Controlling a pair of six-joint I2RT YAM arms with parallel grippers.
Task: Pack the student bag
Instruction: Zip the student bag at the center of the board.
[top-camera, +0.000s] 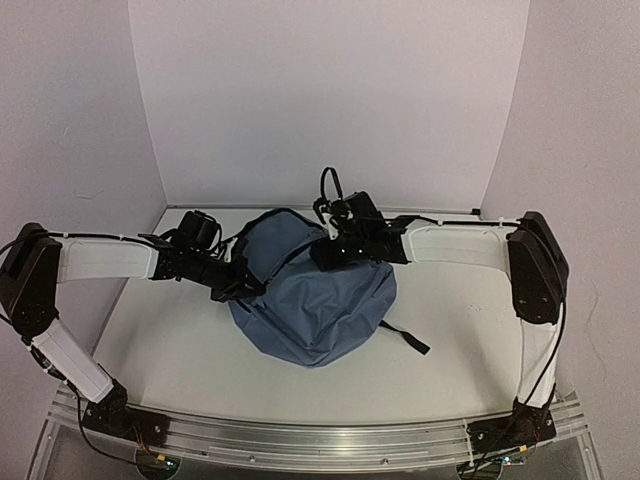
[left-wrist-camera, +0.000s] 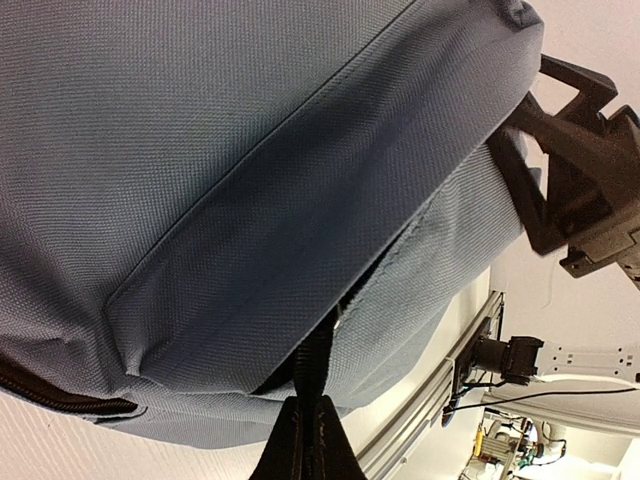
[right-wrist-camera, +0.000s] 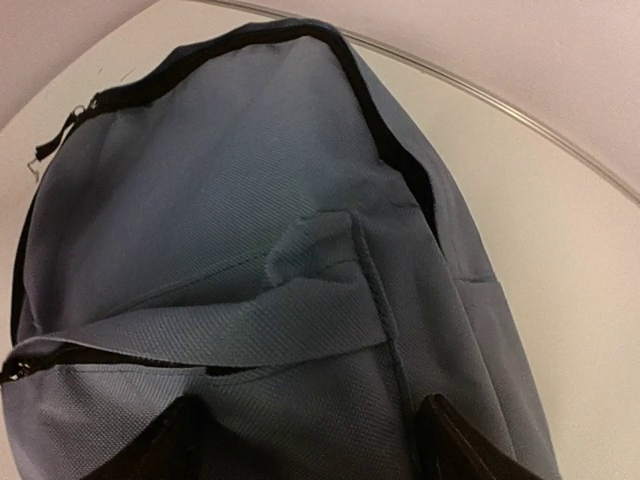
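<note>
Student bag slumped on the white table, between the two sets of fingers; slate-blue fabric, black zipper along its upper rim

Left gripper: fingers closed tight together, pinching the black pull tab of the bag's pocket zipper; in the left wrist view the bag fabric starts right at the fingertips and fills almost everything ahead of and above them; a flat sewn panel lies just beyond the tips

Right gripper: fingers spread apart, one on each side of the bag's top; in the right wrist view the fabric bulges up between them and runs on ahead of the tips; a flat webbing band crosses the bag just ahead of the fingers; cannot tell whether the pads touch the cloth

From above, the left fingers are at the bag's left edge and the right fingers at its upper right part, with the bag's body spreading toward the arm bases below both; a loose black strap trails out on the table, away from both sets of fingers
</note>
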